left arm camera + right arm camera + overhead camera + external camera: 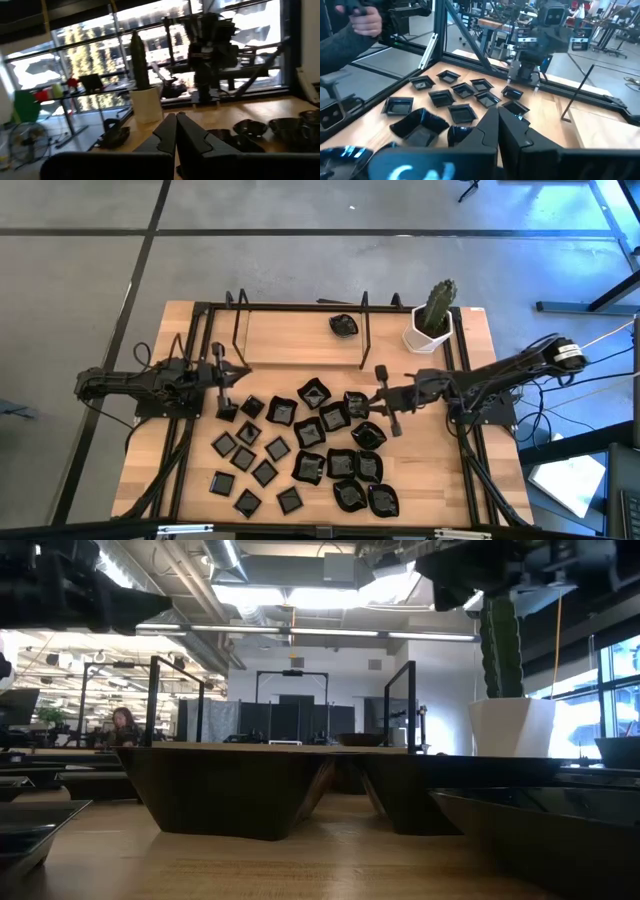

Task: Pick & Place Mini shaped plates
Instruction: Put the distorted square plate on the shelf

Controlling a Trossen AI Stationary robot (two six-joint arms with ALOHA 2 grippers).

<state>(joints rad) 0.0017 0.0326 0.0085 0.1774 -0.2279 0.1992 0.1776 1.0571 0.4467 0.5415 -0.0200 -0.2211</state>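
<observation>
Many small glossy black plates lie flat on the near half of the wooden table: little flat squares toward the left, bigger raised-rim and wavy-edged ones toward the right. One more plate sits alone near the far edge. My left gripper hovers, shut, at the left end of the cluster, pointing right; its closed fingers show in the left wrist view. My right gripper hovers, shut, over the right end of the cluster, pointing left, with plates spread beyond it.
A white pot with a cactus stands at the far right corner. Thin black frame posts rise along the far side. Bare wood lies between the posts and the plates. A person's hand shows beyond the table's near side.
</observation>
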